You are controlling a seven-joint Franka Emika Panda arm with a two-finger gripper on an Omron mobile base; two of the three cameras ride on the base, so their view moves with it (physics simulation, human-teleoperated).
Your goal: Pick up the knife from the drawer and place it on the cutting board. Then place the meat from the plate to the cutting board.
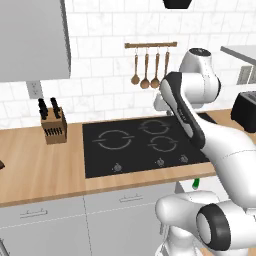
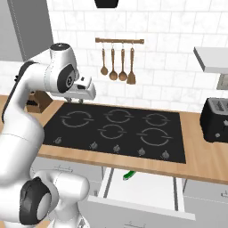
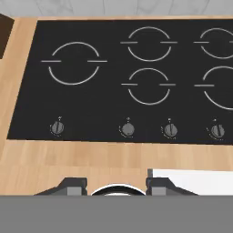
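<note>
Empty fingers (image 3: 76, 185) apart, arm raised

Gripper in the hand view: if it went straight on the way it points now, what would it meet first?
Most likely the black cooktop, which lies straight ahead of the gripper. Nothing stands between them. Depth is unclear, so first contact might fall on the wooden counter strip along its front edge.

I see a white marble-tile wall (image 2: 178, 26) behind a wooden surface (image 1: 40, 165) with a black induction cooktop (image 2: 120, 127) set into it. A wooden rail of utensils (image 2: 119, 58) hangs above. A knife block (image 1: 53, 125) stands at the left, a black toaster (image 2: 215, 119) at the right. Grey cabinet fronts (image 1: 55, 225) run below, and a grey wall cabinet (image 1: 32, 37) hangs upper left.
</note>
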